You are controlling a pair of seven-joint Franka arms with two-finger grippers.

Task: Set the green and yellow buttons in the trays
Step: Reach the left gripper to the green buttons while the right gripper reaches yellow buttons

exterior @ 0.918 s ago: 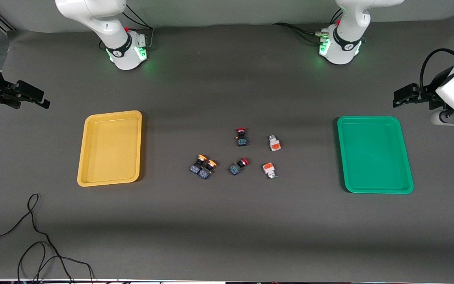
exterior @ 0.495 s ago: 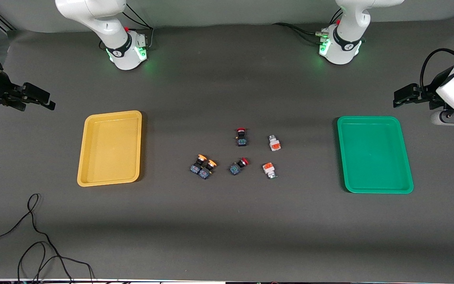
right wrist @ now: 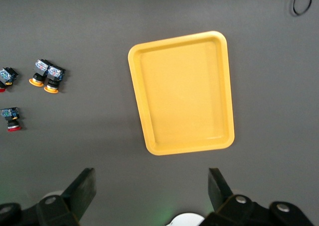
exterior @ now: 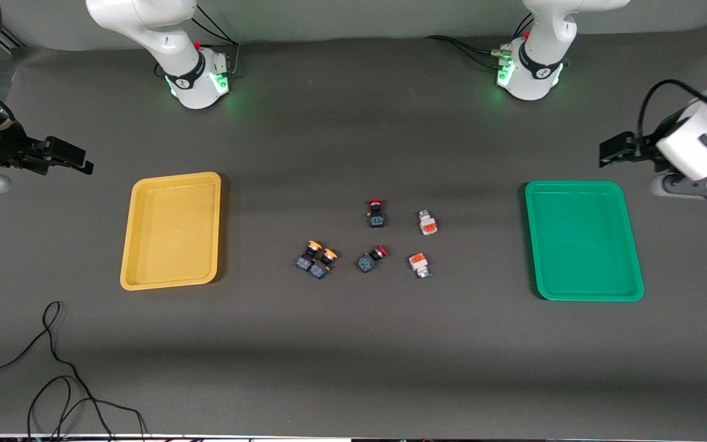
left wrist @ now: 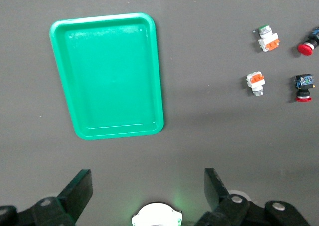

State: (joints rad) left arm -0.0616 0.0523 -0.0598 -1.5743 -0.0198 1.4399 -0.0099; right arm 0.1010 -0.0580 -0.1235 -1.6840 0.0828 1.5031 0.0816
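Buttons (exterior: 323,263) untouched on table; left gripper (left wrist: 148,188), right gripper (right wrist: 152,188) jaws wide, empty.

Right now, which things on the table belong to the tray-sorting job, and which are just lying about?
Job: two yellow-capped buttons, two white-bodied buttons, yellow tray, green tray.
Lying about: two red-capped buttons, black cable.

the right arm (exterior: 145,24) rises from its base, and its wrist shows at the right arm's end of the table. the right gripper (exterior: 74,158) hangs in the air there, jaws spread wide, with nothing between the fingers (right wrist: 82,188). the left arm (exterior: 550,31) mirrors it at the left arm's end, the left gripper (exterior: 612,149) also up in the air, its fingers (left wrist: 79,188) wide apart and empty.
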